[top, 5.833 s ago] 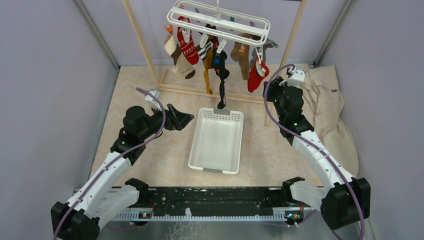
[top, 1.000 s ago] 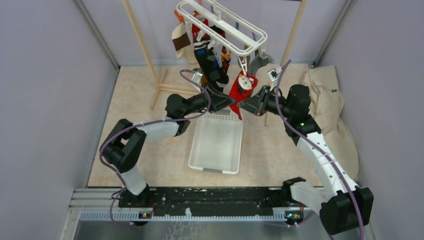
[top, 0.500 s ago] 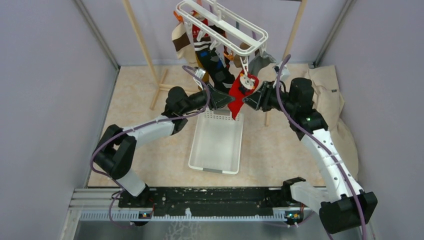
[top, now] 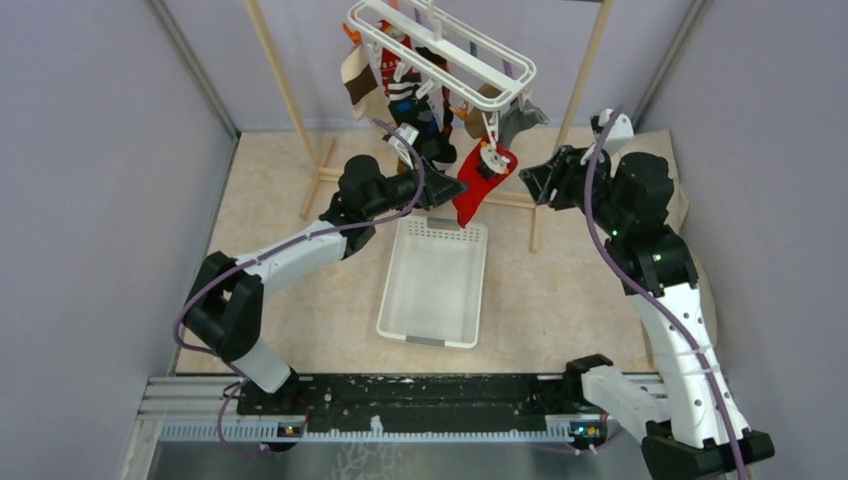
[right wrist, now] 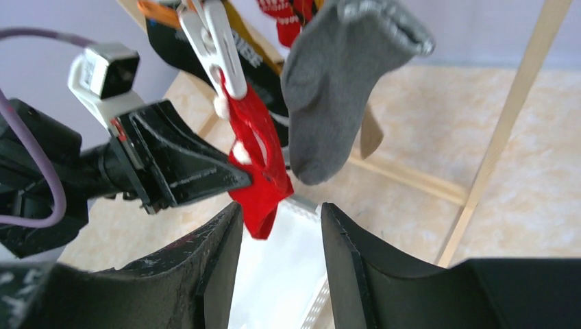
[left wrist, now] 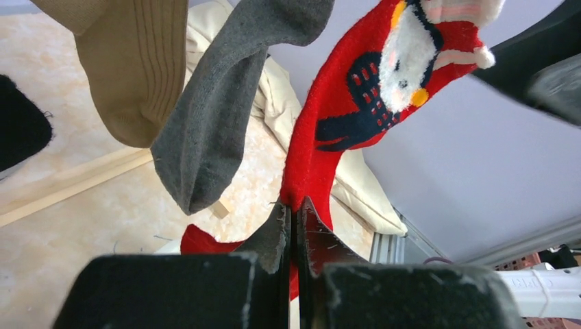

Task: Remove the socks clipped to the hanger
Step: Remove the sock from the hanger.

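**Red sock pinched low, clip not yet released**

We have the left pincer [top: 452, 190] pressed together on the lower part of the red sock [top: 478, 182]. The sock hangs from a white clip [top: 492, 152] at the near corner of the hanger [top: 440, 45]. The right pincer [top: 532, 180] hangs spread and empty on the sock's other side, near it but apart. The other socks [top: 415, 100] dangle in a bunch under the tilted frame, high above the tabletop [top: 290, 300].

The red sock is light, soft knit, so we expect it to stretch before it slips from the clip. The hanger looks free to swing, and a pull may drag the frame along rather than free the cloth at once. We judge the better hold to be high, close under the clip, or on the clip's own wings to squeeze it open. The low hold leaves a lot of slack.

The grey sock [right wrist: 336, 89] hangs just beside the red one — a wide pincer could catch it. One post of the wooden rack [top: 590, 60] stands just behind the right pincer. The white basket [top: 400, 290] lies below the sock with open air between, so down and toward our bases looks the freest way.
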Controlling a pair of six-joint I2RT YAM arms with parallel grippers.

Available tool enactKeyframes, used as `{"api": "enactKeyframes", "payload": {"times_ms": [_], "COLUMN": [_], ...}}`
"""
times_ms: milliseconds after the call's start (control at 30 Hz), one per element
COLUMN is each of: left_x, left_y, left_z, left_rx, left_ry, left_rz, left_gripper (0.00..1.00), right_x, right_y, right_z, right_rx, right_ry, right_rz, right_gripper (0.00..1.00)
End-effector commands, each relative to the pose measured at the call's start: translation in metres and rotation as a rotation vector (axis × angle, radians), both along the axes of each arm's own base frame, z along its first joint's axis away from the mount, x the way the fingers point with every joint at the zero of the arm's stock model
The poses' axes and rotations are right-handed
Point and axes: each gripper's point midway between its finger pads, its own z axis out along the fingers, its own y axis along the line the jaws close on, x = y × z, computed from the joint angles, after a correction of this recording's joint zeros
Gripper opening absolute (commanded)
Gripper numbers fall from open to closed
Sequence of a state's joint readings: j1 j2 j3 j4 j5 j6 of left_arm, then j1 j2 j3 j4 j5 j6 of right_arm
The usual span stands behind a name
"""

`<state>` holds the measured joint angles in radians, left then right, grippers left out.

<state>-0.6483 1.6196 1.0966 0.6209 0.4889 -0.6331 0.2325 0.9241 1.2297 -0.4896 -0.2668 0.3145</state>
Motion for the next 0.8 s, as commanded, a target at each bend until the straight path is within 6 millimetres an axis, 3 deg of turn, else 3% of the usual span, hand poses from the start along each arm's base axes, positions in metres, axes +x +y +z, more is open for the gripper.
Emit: {"api": "enactKeyframes", "payload": {"times_ms": [0,133,267,433,767], "left_x": [0.009,0.014,0.017,0.019,0.019], "left_y": [-0.001,-0.003,-0.008,-0.013,-0.019], "left_z": [0.004,0.0,-0.003,-0.007,-0.006], "left_rx": [0.043,0.082,0.112,0.135,0.154], "left_ry": [-0.014,-0.004,0.006,0.011,0.015], "left_rz": [0.034,0.062,0.069,0.073,0.071], "left_gripper": [0.0,0.0,0.0,0.0,0.0], "right_x": [0.01,0.025,0.038,0.055,0.067], "right_y": [-0.012,-0.009,0.002,0.015,0.027], "right_z": [0.051,0.063,0.074,0.074,0.085], "right_rx": [-0.02,-0.021,-0.068,-0.13,-0.156], "right_ry": [-0.15,-0.18,-0.21,-0.217,-0.254], "right_rz": [-0.065,-0.075,-0.095,-0.115,-0.133], "right_gripper": [0.47,0.5,0.59,0.63,0.64]}}
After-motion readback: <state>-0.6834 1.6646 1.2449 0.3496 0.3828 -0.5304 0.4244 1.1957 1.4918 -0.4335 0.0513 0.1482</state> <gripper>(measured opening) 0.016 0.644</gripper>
